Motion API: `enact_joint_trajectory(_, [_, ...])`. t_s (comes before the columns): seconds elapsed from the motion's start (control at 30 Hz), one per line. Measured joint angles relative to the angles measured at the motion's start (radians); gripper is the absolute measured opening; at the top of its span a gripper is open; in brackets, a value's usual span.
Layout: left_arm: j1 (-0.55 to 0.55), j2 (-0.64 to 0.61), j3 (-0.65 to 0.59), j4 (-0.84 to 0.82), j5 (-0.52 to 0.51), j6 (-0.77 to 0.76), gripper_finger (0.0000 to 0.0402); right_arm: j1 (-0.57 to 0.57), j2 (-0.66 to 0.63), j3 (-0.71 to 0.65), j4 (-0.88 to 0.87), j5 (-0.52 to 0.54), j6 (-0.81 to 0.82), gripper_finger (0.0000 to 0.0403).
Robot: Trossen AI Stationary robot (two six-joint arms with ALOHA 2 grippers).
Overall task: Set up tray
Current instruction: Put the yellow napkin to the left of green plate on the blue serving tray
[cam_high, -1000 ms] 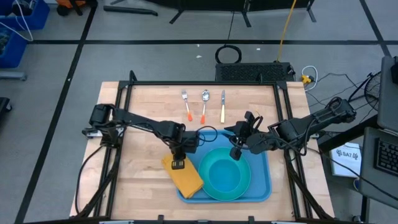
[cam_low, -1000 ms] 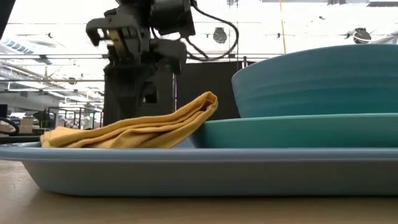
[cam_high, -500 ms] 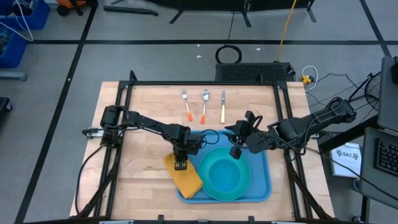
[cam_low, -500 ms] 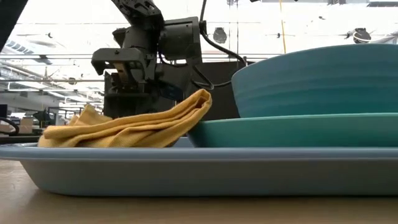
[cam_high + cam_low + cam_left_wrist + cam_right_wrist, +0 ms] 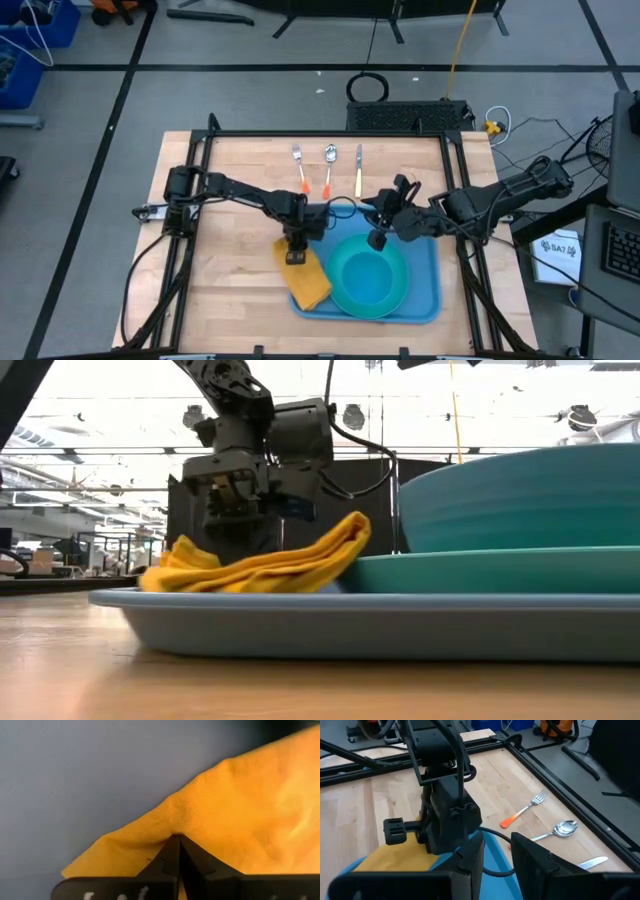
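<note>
Three utensils (image 5: pixel 328 169) lie beyond the tray (image 5: pixel 425 300); left pincer (image 5: pixel 294 250) presses on the yellow cloth (image 5: pixel 308 282).

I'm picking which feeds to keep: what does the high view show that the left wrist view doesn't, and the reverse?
Only the high view: the bowl, the fork, spoon and knife on the table, and the right hand over the tray's far edge. Only the left wrist view: the left hand shut, pressing on the cloth. Both: the yellow cloth and the blue tray.
</note>
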Motion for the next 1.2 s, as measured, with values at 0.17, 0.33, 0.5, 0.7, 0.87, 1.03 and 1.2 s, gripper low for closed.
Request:
enact_joint_trajectory(0.17, [0.009,0.002,0.039,-0.041,-0.023,0.103,0.0007,-0.015,0.0,0.0,0.0,-0.001,0.0,0.0089])
enact_joint_trajectory(0.33, [0.012,0.01,0.108,-0.052,-0.089,0.194,0.0006,-0.025,0.0,0.0,0.008,-0.001,0.0,0.0089])
enact_joint_trajectory(0.5, [0.012,0.009,0.158,-0.02,-0.131,0.219,0.0009,-0.041,0.0,0.0,0.008,-0.002,0.009,0.0089])
enact_joint_trajectory(0.7, [0.005,0.008,0.215,-0.077,-0.113,0.204,0.002,-0.043,0.0,0.0,0.009,-0.003,0.009,0.0089])
enact_joint_trajectory(0.87, [0.005,0.005,0.304,-0.36,-0.102,0.08,0.0004,-0.043,0.0,0.0,0.009,-0.003,0.009,0.0089])
enact_joint_trajectory(1.03, [-0.013,-0.086,0.308,-0.403,-0.165,-0.012,0.0006,-0.055,0.0,0.0,0.01,-0.004,0.009,0.0089])
enact_joint_trajectory(1.2, [-0.025,-0.103,0.252,-0.505,-0.165,-0.076,0.0003,-0.069,0.0,0.0,0.017,-0.003,-0.007,0.0089])
